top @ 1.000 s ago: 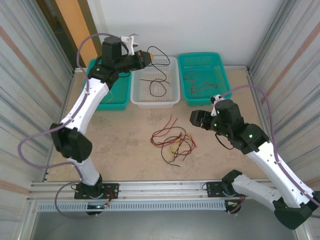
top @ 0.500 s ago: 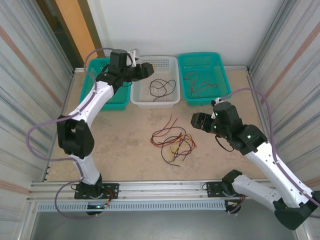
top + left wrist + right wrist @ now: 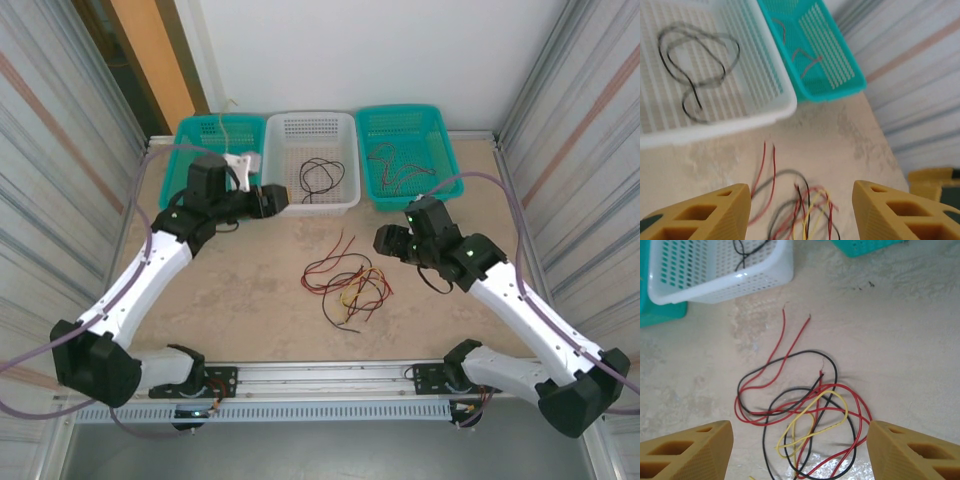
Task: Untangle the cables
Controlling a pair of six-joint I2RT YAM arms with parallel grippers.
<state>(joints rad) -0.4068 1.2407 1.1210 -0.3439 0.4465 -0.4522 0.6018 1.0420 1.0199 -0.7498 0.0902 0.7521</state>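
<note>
Between right claw's [image 3: 800,452] spread jaws, cables [image 3: 790,405] run off frame bottom.

Table [image 3: 250,295] bears tangled cables [image 3: 348,285] and three baskets [image 3: 312,205].

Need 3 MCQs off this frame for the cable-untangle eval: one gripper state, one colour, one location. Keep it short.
1. The left gripper and right gripper are:
A. both open and empty
B. both shut on a cable
C. one open, one shut

2. The tangle on the table holds which colours?
A. blue and green
B. white only
C. red, black and yellow

3. The lone black cable lies:
A. across the tangle
B. in the white basket
C. in the left gripper

Answers:
1 A: each wrist view shows its gripper spread wide with nothing held.
2 C: the right wrist view shows red, black and yellow strands looped together.
3 B: the top view shows it coiled inside the middle basket, apart from the tangle.
</note>
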